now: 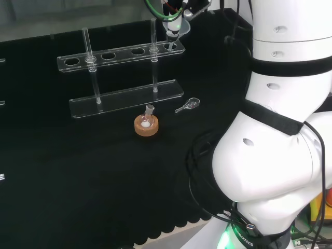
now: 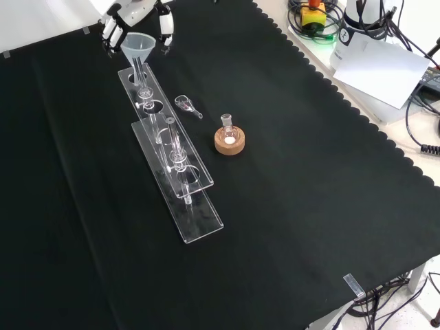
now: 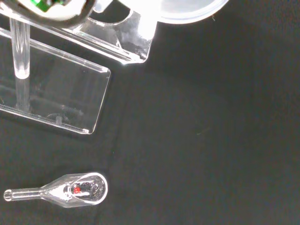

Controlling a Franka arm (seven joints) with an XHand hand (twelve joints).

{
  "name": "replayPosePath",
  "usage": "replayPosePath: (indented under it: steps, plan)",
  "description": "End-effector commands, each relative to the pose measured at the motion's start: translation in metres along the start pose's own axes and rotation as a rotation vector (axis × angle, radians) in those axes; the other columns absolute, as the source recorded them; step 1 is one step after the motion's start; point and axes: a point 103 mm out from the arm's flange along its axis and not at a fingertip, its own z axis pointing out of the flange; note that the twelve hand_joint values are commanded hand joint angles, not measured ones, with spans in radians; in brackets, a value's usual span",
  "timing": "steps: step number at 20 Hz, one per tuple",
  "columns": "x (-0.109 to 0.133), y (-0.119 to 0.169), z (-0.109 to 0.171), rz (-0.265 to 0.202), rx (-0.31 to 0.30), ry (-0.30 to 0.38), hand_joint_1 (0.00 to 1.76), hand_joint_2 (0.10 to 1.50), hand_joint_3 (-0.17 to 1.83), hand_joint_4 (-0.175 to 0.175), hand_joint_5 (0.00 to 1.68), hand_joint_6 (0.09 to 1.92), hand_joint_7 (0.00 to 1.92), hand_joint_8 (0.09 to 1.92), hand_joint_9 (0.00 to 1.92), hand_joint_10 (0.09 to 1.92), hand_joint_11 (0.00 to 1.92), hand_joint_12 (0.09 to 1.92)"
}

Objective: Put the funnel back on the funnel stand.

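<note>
The clear funnel stand (image 2: 168,148) stretches away from beneath the hand (image 2: 137,20), its end hole right under it. The hand's fingers curl round the funnel (image 2: 138,47), whose stem looks to enter that end hole, though whether it is seated I cannot tell. To finish well, I judge, lower straight with the stem upright, then ease the fingers outward without tipping the cone. The cloth's far edge lies just behind the hand. Well below it stand a small flask on a cork ring (image 2: 229,141) and, nearer, a glass scoop (image 3: 70,190); bare cloth beside gives room.
</note>
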Motion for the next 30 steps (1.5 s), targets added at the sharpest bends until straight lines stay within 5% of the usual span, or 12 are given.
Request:
replayPosePath:
  steps: [1, 8, 11, 17, 30]
  plan:
    - [0.008, 0.016, 0.010, -0.003, 0.019, -0.010, 0.88, 0.66, 0.61, 0.006, 0.51, 0.53, 0.39, 0.64, 0.82, 0.45, 0.67, 1.27]
    - [0.012, 0.022, 0.015, -0.007, 0.028, 0.000, 0.88, 0.66, 0.61, -0.013, 0.43, 0.47, 0.35, 0.65, 0.78, 0.46, 0.66, 1.27]
    - [0.013, 0.022, 0.016, -0.007, 0.032, 0.009, 0.84, 0.64, 0.61, -0.024, 0.32, 0.27, 0.17, 0.67, 0.57, 0.56, 0.59, 1.31]
    - [0.013, 0.012, 0.017, -0.002, 0.042, 0.028, 0.77, 0.63, 0.57, -0.017, 0.09, 0.09, 0.00, 0.18, 0.10, 0.79, 0.37, 1.42]
    - [-0.007, -0.086, 0.003, 0.077, -0.091, 0.117, 0.73, 0.63, 0.52, -0.022, 0.04, 0.09, 0.07, 0.09, 0.05, 0.87, 0.30, 1.47]
